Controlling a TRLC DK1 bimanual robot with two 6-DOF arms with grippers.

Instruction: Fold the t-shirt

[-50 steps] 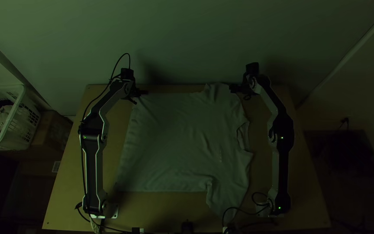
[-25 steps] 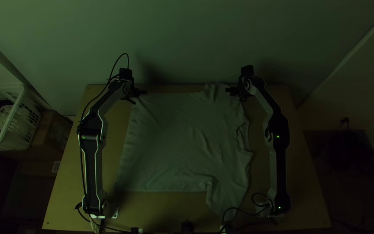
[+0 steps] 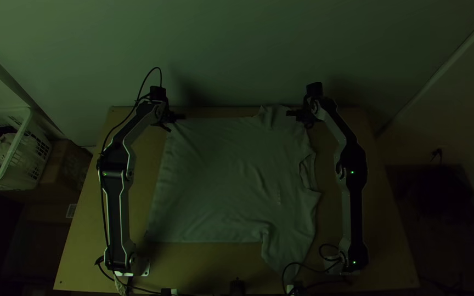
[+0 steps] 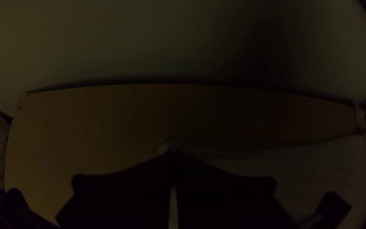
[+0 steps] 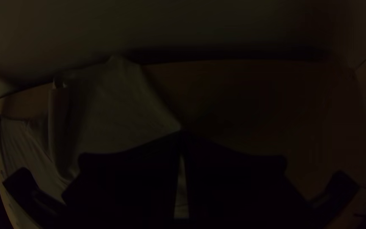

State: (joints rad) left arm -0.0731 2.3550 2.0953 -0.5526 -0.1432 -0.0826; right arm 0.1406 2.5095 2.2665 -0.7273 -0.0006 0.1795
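The grey-looking t-shirt (image 3: 226, 181) lies spread on the table, hem towards the left arm, collar and sleeves towards the right arm. At the hem's far corner is my left gripper (image 3: 180, 116); in the left wrist view, the left gripper (image 4: 173, 156) is shut, pinching a small bit of the shirt (image 4: 168, 147). My right gripper (image 3: 292, 113) holds the far sleeve's outer edge. From its own wrist, the right gripper (image 5: 182, 135) appears shut on a corner of the sleeve (image 5: 119, 110). The near sleeve hangs down close to the table's front edge.
A white basket (image 3: 15, 170) with clothes stands left of the table (image 3: 83, 241), beside a cardboard box (image 3: 68, 164). A wall rises behind the far edge. Cables run along the front edge, one close to the near sleeve. Bare wood shows between shirt and right arm.
My right gripper has moved slightly left, onto the sleeve's edge. The left arm has shifted a little to the left, and the shirt looks nearly unchanged.
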